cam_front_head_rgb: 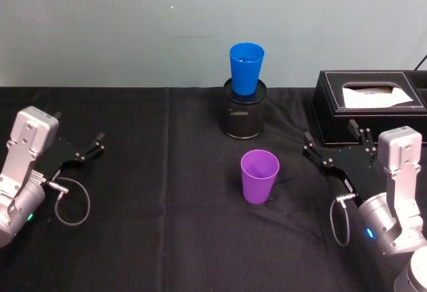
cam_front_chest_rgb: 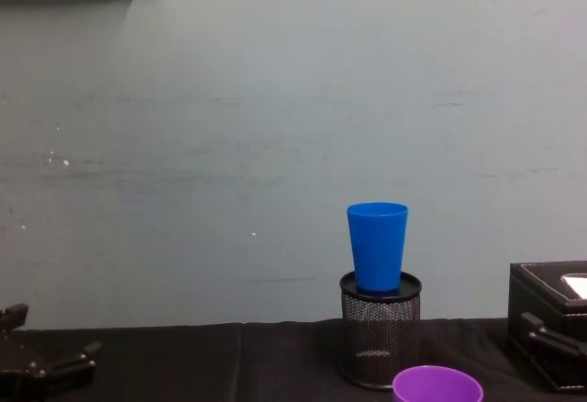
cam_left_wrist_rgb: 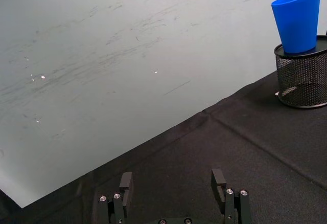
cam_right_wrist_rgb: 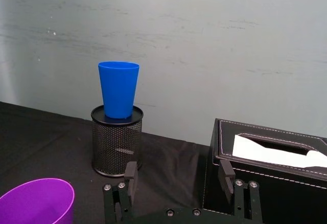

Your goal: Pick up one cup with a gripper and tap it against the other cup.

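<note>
the purple cup (cam_front_head_rgb: 259, 175) stands upright near the front of the black-draped counter (cam_front_head_rgb: 167, 239), with the right tool (cam_front_head_rgb: 335, 149) spread empty beside a tissue box (cam_front_head_rgb: 370, 105). behind it, the blue cup (cam_front_head_rgb: 246, 69) sits on a mesh pen holder (cam_front_head_rgb: 244, 112). the left tool (cam_front_head_rgb: 90, 149) rests spread and empty at the counter's far left.

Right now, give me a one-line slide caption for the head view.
Purple cup stands alone on black cloth, blue cup sits on mesh pen holder; left hand and right hand open, both empty.
</note>
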Controlling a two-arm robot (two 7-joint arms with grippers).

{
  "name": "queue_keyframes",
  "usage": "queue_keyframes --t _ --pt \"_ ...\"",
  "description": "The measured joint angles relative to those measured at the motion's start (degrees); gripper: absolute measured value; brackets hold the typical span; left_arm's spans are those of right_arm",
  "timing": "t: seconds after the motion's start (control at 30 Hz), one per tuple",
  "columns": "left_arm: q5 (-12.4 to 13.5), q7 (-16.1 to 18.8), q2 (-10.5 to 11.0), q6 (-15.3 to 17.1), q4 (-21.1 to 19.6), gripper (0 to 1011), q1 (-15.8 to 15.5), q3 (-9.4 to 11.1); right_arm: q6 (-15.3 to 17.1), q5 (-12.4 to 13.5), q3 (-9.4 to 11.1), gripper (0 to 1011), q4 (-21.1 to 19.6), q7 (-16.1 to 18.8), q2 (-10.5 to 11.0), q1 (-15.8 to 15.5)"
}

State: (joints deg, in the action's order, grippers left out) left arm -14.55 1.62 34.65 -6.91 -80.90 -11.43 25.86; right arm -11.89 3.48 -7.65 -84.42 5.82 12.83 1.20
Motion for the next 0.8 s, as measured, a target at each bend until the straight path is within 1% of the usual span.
queue_keyframes --t 0.8 --pt "0.0 0.0 0.0 0.0 0.0 1000 0.0 0.0 -0.07 0.05 -0.02 1004 -0.03 0.07 0.03 0.0"
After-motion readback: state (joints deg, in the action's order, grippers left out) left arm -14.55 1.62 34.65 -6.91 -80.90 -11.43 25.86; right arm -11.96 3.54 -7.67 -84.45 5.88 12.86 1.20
